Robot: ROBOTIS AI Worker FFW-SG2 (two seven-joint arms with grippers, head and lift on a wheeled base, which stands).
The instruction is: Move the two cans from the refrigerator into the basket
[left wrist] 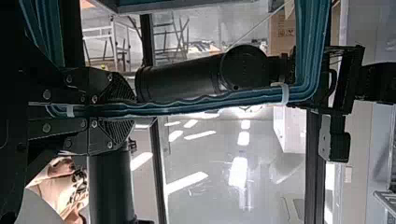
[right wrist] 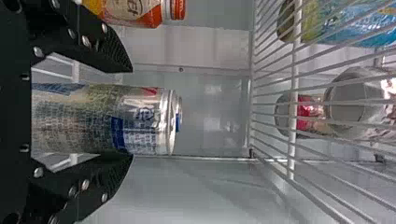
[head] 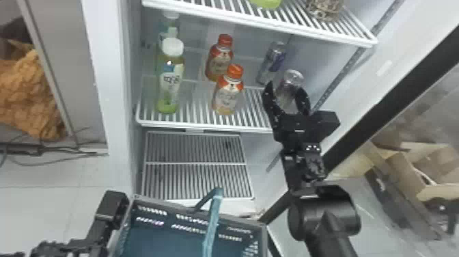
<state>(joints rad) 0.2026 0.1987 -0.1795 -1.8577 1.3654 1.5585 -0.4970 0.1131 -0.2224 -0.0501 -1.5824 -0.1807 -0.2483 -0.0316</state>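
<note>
On the refrigerator's middle shelf, the front can (head: 292,78) stands between the fingers of my right gripper (head: 286,88). The other can (head: 273,65) is farther back. In the right wrist view, my right gripper (right wrist: 131,113) is open around the can (right wrist: 144,121); a gap shows on one side, while the other finger lies close against it. The basket (head: 164,239), with a teal handle (head: 212,222), is below at the front. My left gripper (head: 111,208) is at its left side; in the left wrist view, my left gripper (left wrist: 132,110) is shut on the teal handle (left wrist: 196,106).
Left of the cans stand two orange-capped bottles (head: 228,94) and white-capped green bottles (head: 170,82). Above is another wire shelf (head: 252,22) with items on it. The refrigerator's side wall (right wrist: 187,191) runs close beside my right gripper. A lower rack (head: 194,164) lies behind the basket.
</note>
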